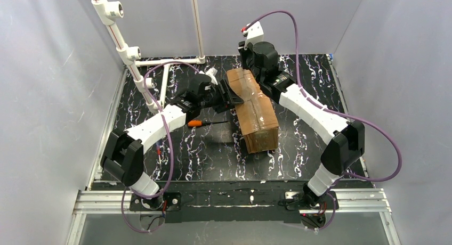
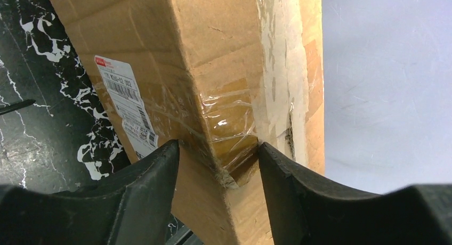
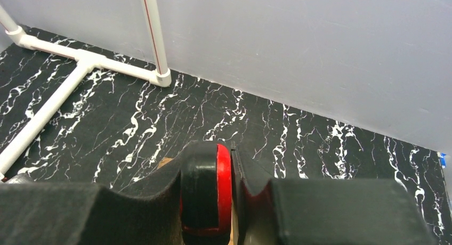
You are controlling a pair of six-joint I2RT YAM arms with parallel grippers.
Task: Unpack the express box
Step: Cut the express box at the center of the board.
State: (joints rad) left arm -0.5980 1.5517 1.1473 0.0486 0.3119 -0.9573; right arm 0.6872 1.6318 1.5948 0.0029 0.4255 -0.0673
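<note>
The express box (image 1: pixel 257 109) lies flat near the middle of the table (image 1: pixel 202 149), its long side running away from me and slightly skewed. My left claw (image 2: pixel 217 149) comes at it from the left and straddles its upper long edge. One finger presses the side that carries the white label (image 2: pixel 125 104) and the other presses the top face, with the glossy packing tape (image 2: pixel 229 120) wrinkled between them. Both tips look to be in contact, so I take this as a clamp on the edge, there to pin the carton so it cannot slide while the other arm works. My right claw (image 3: pixel 210 162) hangs over the far end of the box and is closed on a red-and-black object (image 3: pixel 205 202). I cannot tell what that object is. Held tip-down over the taped seam, I judge it to be a cutter for slitting the tape. An orange-handled tool (image 1: pixel 194 123) lies on the table beside my left arm, apart from the box. The flaps look sealed, so the unpacking has barely begun.
</note>
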